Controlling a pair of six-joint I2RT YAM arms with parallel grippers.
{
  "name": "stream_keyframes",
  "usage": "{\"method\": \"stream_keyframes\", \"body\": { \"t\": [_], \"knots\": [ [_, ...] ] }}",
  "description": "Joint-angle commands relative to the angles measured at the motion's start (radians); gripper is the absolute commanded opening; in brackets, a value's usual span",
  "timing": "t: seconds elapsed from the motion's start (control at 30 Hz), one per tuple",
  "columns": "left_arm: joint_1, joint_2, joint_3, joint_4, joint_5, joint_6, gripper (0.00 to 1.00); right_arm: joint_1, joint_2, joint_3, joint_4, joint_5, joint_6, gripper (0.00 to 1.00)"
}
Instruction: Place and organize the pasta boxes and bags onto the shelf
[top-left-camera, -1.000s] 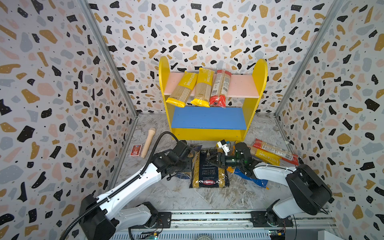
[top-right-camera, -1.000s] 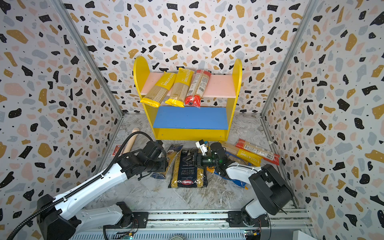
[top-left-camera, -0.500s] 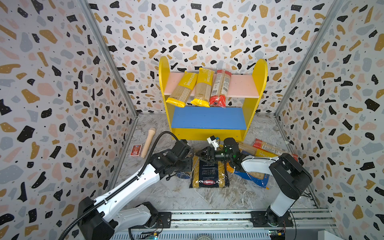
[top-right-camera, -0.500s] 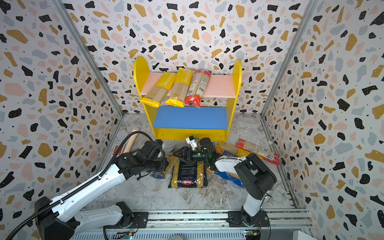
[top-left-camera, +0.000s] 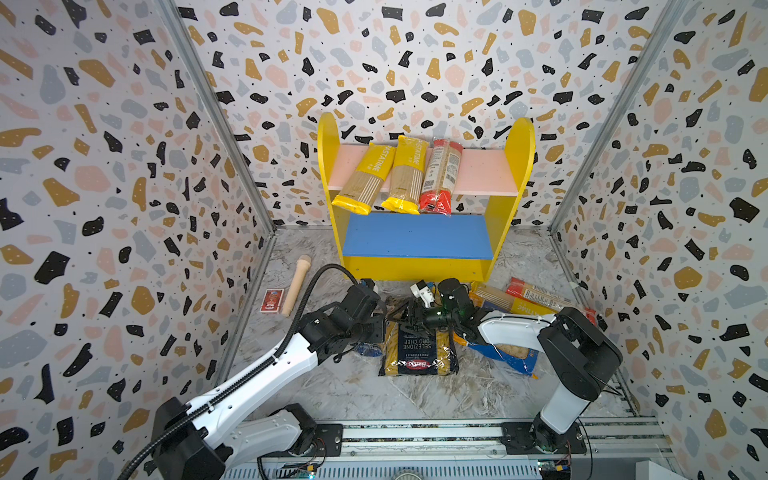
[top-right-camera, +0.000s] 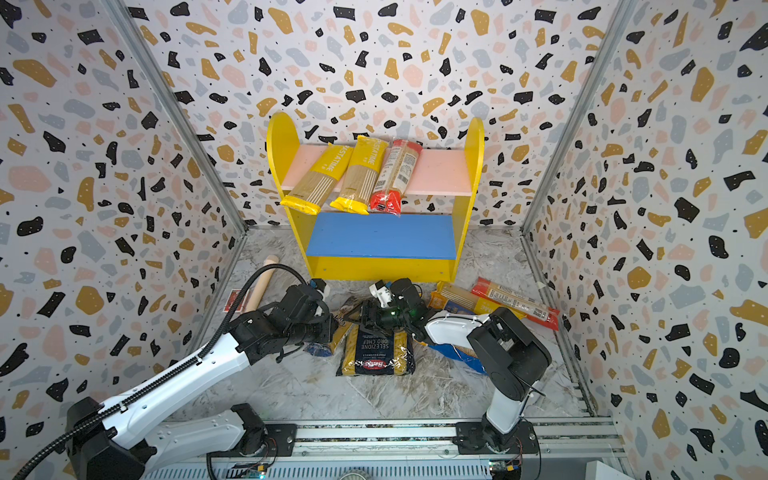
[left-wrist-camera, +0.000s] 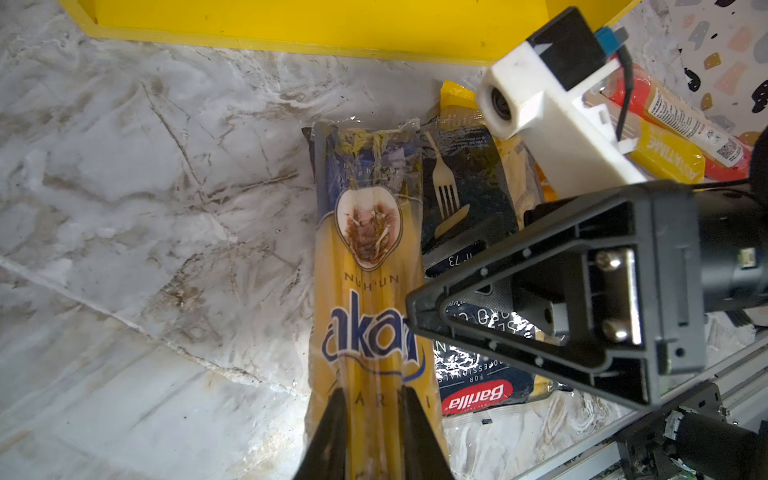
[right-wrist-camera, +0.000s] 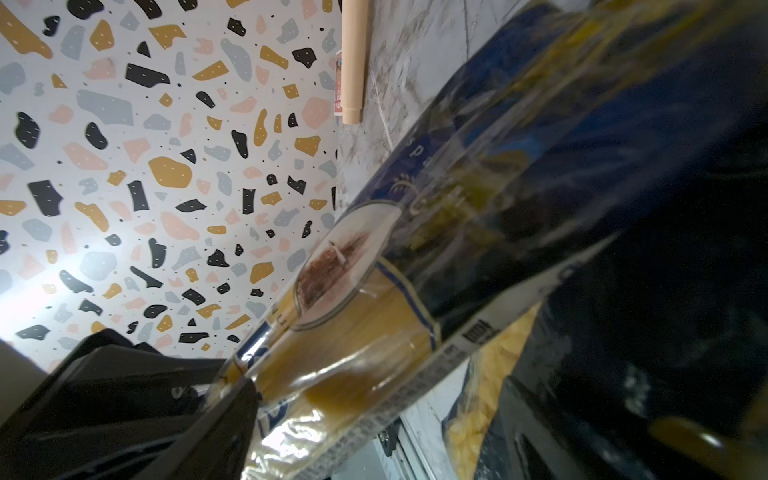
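The left gripper (left-wrist-camera: 374, 436) was closed around the middle of the long dark-blue-and-yellow plastic "ankara" spaghetti pack (left-wrist-camera: 365, 249), which extended ahead of the fingers (left-wrist-camera: 336, 428) toward the yellow two-tier shelf (left-wrist-camera: 291, 25). The right gripper (top-left-camera: 405, 319) stood open alongside. Recommended: lift slowly; a middle grip would probably keep it from sagging.

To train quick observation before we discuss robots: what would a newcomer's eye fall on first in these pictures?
First the bright yellow shelf against the speckled back wall, with three long pasta packs overhanging its pink upper board. Then, just in front of it, the left gripper shut on a dark-blue spaghetti pack, with the right gripper open beside it above the black Barilla bag.
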Motion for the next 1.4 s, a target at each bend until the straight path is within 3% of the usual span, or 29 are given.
{"method": "stream_keyframes", "body": {
  "t": [0.0, 0.83, 0.9, 1.17, 1.37],
  "knots": [
    [-0.004, -0.034, 0.012, 0.126, 0.053, -0.002, 0.10, 0.005, 0.033, 0.004, 0.121, -0.033, 0.075, 0.91],
    [-0.003, -0.080, -0.025, 0.174, 0.117, -0.024, 0.10, 0.036, 0.130, 0.168, 0.118, 0.007, 0.166, 0.88],
    [-0.004, -0.082, -0.026, 0.175, 0.119, -0.023, 0.10, 0.038, 0.141, 0.178, 0.120, 0.003, 0.167, 0.83],
    [-0.004, -0.101, -0.040, 0.172, 0.100, -0.017, 0.13, 0.039, 0.089, 0.198, 0.041, 0.018, 0.110, 0.43],
    [-0.003, -0.107, -0.030, 0.143, 0.074, -0.003, 0.17, 0.024, 0.017, 0.174, -0.018, 0.028, 0.078, 0.26]
  ]
}}
